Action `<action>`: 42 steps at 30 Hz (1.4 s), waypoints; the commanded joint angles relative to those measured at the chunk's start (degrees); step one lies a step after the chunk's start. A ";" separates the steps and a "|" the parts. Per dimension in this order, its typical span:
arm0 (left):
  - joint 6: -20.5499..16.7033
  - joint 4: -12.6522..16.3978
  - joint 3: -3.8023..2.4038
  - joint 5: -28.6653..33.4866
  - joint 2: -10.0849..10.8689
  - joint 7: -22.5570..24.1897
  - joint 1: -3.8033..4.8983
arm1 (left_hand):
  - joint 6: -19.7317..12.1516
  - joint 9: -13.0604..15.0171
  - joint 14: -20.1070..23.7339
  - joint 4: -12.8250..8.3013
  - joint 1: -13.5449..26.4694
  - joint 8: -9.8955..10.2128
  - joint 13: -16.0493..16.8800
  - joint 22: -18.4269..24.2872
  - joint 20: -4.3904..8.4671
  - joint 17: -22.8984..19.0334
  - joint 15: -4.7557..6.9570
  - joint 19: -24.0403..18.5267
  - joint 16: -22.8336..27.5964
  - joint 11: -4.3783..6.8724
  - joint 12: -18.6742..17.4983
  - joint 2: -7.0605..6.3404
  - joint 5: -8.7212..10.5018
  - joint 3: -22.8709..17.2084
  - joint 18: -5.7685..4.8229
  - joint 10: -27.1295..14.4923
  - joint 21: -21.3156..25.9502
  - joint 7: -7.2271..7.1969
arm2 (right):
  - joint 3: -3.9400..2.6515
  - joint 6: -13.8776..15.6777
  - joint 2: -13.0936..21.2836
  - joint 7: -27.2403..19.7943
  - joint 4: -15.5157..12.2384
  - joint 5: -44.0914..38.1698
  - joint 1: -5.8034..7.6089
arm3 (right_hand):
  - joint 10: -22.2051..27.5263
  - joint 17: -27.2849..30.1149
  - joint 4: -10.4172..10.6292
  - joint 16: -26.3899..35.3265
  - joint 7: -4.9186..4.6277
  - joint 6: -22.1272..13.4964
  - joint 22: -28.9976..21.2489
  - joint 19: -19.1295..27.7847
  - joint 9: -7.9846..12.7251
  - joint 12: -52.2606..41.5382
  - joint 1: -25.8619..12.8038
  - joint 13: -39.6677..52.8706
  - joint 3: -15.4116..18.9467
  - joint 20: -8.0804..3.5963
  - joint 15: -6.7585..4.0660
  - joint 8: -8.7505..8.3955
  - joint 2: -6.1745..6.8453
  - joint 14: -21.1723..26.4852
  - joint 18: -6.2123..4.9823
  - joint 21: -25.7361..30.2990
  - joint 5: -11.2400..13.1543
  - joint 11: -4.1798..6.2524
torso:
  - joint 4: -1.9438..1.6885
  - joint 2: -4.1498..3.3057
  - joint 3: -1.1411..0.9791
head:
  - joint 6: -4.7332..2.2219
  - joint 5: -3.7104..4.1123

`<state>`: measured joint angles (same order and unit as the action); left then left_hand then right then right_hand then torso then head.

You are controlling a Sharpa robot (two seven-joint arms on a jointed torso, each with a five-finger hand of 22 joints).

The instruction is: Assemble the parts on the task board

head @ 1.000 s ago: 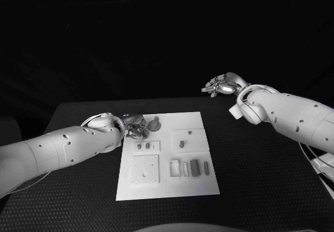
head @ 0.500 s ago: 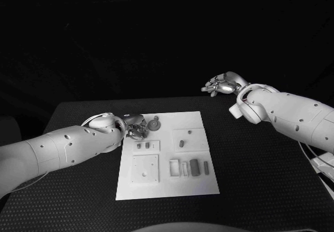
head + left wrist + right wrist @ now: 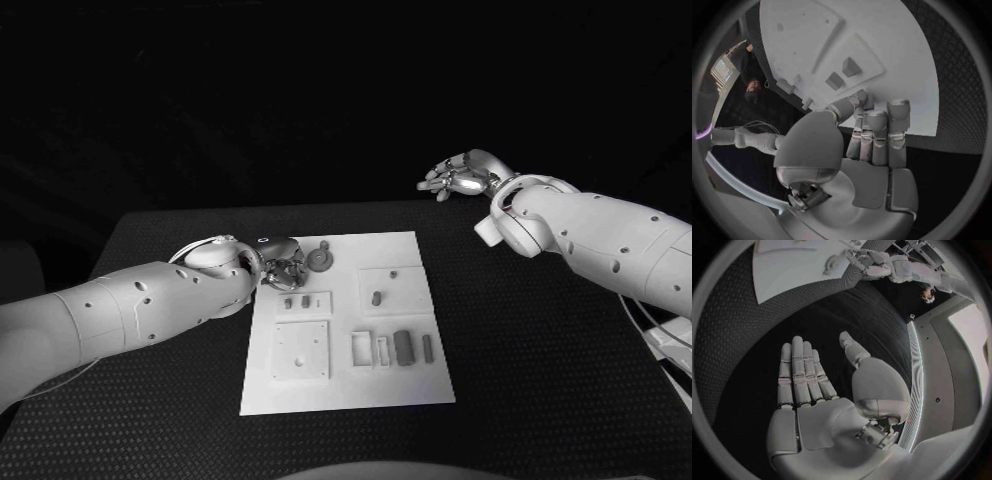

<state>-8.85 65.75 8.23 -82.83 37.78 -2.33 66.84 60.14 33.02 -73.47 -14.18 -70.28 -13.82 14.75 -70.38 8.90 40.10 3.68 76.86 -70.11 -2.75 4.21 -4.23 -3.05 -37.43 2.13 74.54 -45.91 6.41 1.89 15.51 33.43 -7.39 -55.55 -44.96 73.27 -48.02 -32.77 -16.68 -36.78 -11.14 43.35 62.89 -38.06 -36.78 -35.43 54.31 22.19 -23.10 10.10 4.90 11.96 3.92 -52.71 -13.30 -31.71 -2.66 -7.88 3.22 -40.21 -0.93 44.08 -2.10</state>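
A black bench (image 3: 548, 340) carries the white task board (image 3: 346, 390), which lies at its middle with the long side running near to far. Two white arms reach in over it. The left arm (image 3: 116, 315) crosses the bench's left half, and the left robot hand (image 3: 281, 262) sits at the board's far left corner, fingers curled down against the board's edge; in the left wrist view the fingertips (image 3: 898, 107) bend onto the white surface, and whether they pinch anything cannot be told. The right arm (image 3: 606, 240) comes from the right, and the right robot hand (image 3: 459, 175) hovers beyond the bench's far right edge, well apart from the board, its fingers (image 3: 795, 370) loosely bent and close together, holding nothing. Small parts sit on the board: a round grey piece with a stem (image 3: 320, 258) just right of the left robot hand, a dark slotted piece (image 3: 376, 297) in a square plate, and upright bars (image 3: 405, 346) near the right edge.
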 commanded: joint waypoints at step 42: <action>-7.04 -4.37 -0.26 16.28 2.26 0.52 -0.01 | -6.48 -1.85 6.04 0.74 0.98 1.61 0.21 1.00 -1.51 -2.03 -1.70 -5.14 3.09 -1.74 0.90 -3.36 -2.35 -0.12 8.06 -5.07 4.03 3.05 | -0.03 -5.62 0.88 -0.98 -0.48 -4.72 -0.21 | -2.28 -1.16 -0.18 -0.10 -0.13 2.44 0.51 -0.42 -0.41 1.34 7.17 -2.42 -1.99 0.13 -0.47 1.84 -1.29 -1.82 0.11 0.07 -0.06 0.51 | 0.13 0.06 -0.14 | -0.85 0.05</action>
<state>-12.69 61.60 8.13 -75.59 40.08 -2.86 66.57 52.89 31.13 -67.87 -13.75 -69.12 -12.01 14.83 -69.52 7.45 38.23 1.99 72.12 -67.29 -4.45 4.91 -7.02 -5.60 -37.53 1.75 69.78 -42.18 9.07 1.89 13.66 34.17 -7.55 -55.82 -46.16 73.14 -50.10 -33.88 -16.84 -36.68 -11.28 45.55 63.38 -38.20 -37.16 -34.31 61.18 19.92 -24.89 10.21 4.44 13.47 2.69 -54.33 -13.30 -31.48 -2.66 -7.29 3.30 -40.19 -0.98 43.40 -2.13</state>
